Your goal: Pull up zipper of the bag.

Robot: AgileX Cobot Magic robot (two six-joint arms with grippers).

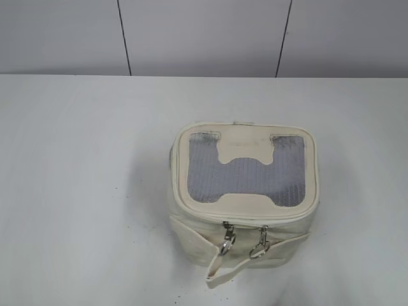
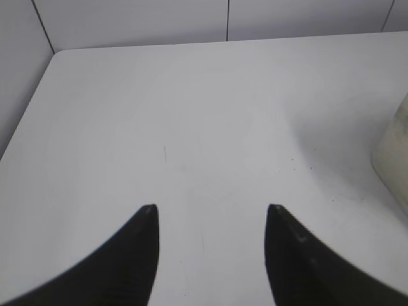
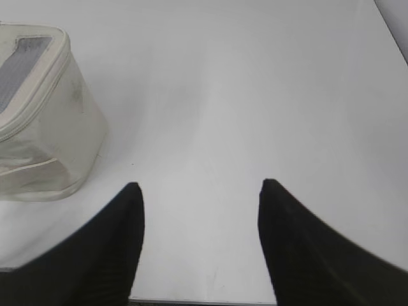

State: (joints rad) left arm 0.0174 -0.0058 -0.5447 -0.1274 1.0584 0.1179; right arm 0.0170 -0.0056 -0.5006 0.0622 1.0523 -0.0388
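The cream-white boxy bag [image 1: 245, 239] stands on the white table, right of the middle in the exterior view, lid up with a grey mesh panel [image 1: 245, 177]. The zipper [image 1: 191, 213] runs round the lid rim. Its two silver pulls with rings [image 1: 227, 241] [image 1: 260, 246] hang side by side at the front. A cream strap [image 1: 220, 275] droops below them. My left gripper [image 2: 211, 208] is open over bare table, with the bag's edge [image 2: 393, 150] at its far right. My right gripper [image 3: 199, 183] is open, with the bag [image 3: 51, 127] to its left. Neither gripper shows in the exterior view.
The white table [image 1: 76, 191] ends at a grey panelled wall [image 1: 204, 35] behind. Its near edge [image 3: 204, 301] shows under the right gripper, and its left edge [image 2: 25, 121] in the left wrist view.
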